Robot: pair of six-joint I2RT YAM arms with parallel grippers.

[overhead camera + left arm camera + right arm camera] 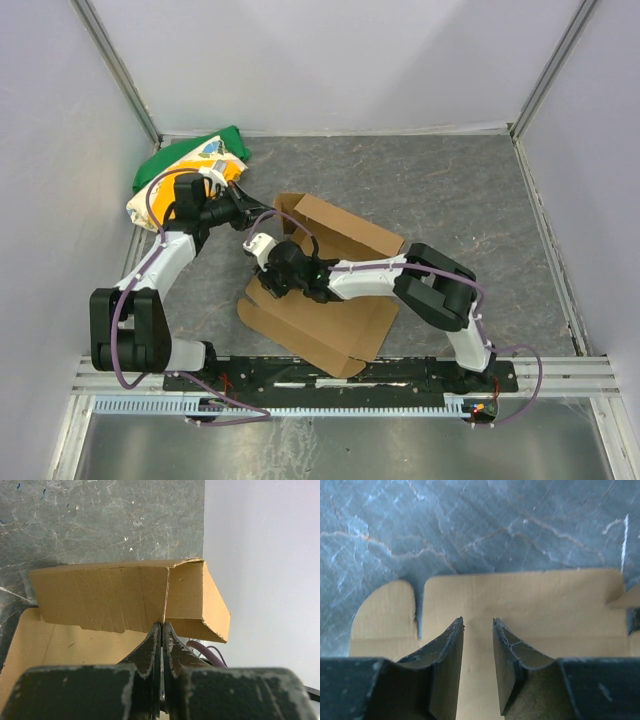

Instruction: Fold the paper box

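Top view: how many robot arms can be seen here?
2. The left arm reaches toward the far left corner of the paper box; the right arm stretches over the box's middle. None seems hidden.

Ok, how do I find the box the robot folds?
Look at the grey marbled table. In its middle lies a brown corrugated cardboard sheet with one edge folded up. Unlike the green, yellow and white cloth bundle in the far-left corner, it is plain brown.

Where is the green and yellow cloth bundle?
Overhead view: the cloth bundle sits in the far left corner of the table, behind the left claw, left of the cardboard box.
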